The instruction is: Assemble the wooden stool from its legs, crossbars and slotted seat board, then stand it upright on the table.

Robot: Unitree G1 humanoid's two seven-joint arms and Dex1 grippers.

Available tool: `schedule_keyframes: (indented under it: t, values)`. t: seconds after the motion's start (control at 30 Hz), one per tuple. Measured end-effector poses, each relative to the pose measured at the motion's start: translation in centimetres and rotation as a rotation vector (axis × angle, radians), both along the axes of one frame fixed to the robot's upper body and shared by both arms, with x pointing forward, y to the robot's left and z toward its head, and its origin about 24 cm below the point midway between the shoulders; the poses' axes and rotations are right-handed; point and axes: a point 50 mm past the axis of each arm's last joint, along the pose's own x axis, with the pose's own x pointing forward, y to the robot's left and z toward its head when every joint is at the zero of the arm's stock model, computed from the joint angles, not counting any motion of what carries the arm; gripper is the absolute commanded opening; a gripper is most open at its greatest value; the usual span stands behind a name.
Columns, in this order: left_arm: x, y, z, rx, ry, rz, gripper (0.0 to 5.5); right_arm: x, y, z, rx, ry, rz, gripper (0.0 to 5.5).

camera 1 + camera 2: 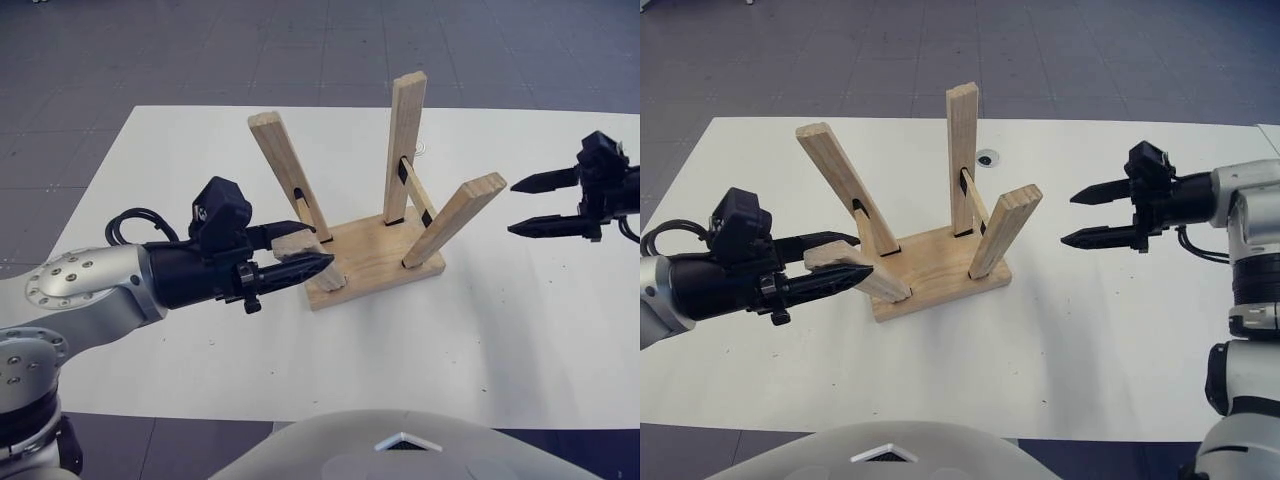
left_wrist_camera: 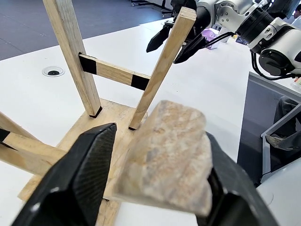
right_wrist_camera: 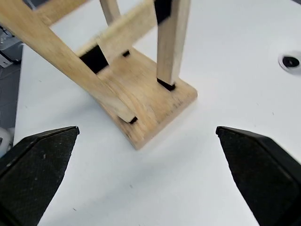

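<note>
All four legs stand slotted in the upturned seat board on the white table. The fourth leg is clamped in your left gripper at the board's near-left corner. Hold its square end (rough, pale grain) steady. Your right gripper hangs spread wide, apart on the right.

table: white top, wide, bare at the near side | grommet: small round grey-rimmed hole set flush in the table top, toward the far edge | floor: dark grey square tiles, beyond the table's far and left edges | small pale-purple object: on the table top, too small to identify
</note>
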Motion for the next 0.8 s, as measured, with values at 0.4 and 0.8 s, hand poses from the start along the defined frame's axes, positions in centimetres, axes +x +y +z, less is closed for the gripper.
schedule_keyframes:
  t: [0.4, 0.8]
  values:
    - [0.9, 0.5, -0.4, 0.009, -0.065, -0.019, 1.59, -2.0, 4.3, 2.8, 0.130, -0.026, 0.198, 5.40]
    - [1.8, 0.6, -0.5, 0.034, -0.098, -0.068, 1.58, -1.9, 8.6, 2.0, 0.221, 0.001, 0.261, 3.25]
